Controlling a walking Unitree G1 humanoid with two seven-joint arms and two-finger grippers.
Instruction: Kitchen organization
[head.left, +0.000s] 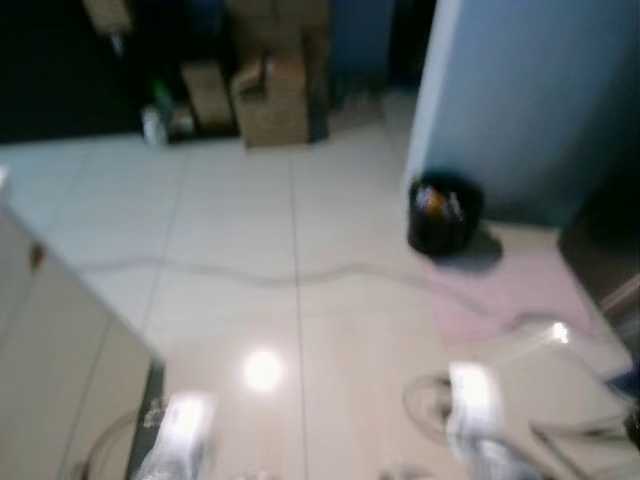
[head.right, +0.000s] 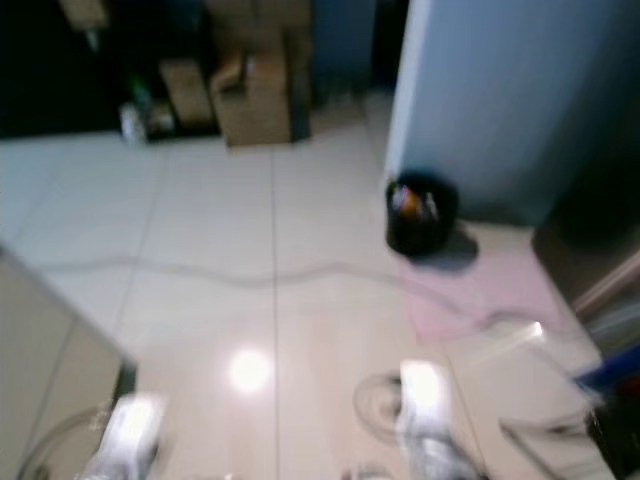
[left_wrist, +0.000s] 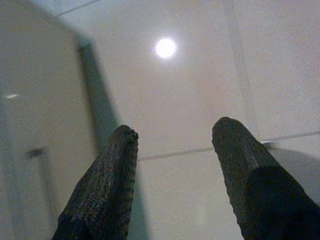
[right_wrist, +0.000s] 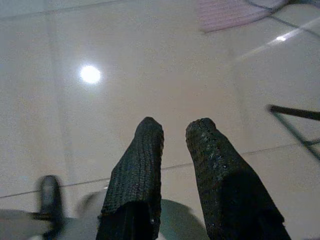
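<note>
Both arms hang low over the glossy tiled floor (head.left: 230, 230): the left gripper (left_wrist: 172, 150) spread wide and empty, the right gripper (right_wrist: 175, 135) parted narrowly, holding nothing. Well ahead, a black bin (head.left: 443, 213) stands beside the blue wall (head.left: 520, 90), cardboard boxes (head.left: 270, 95) along the floor's far edge.

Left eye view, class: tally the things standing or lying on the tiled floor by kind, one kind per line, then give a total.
Black bin: 1
Cardboard boxes, blurred, at least: 2
Pink mat: 1
Thin cable across the tiles: 1
Pale cabinet: 1
Total: 6, though small items by the boxes are too blurred to count.
</note>
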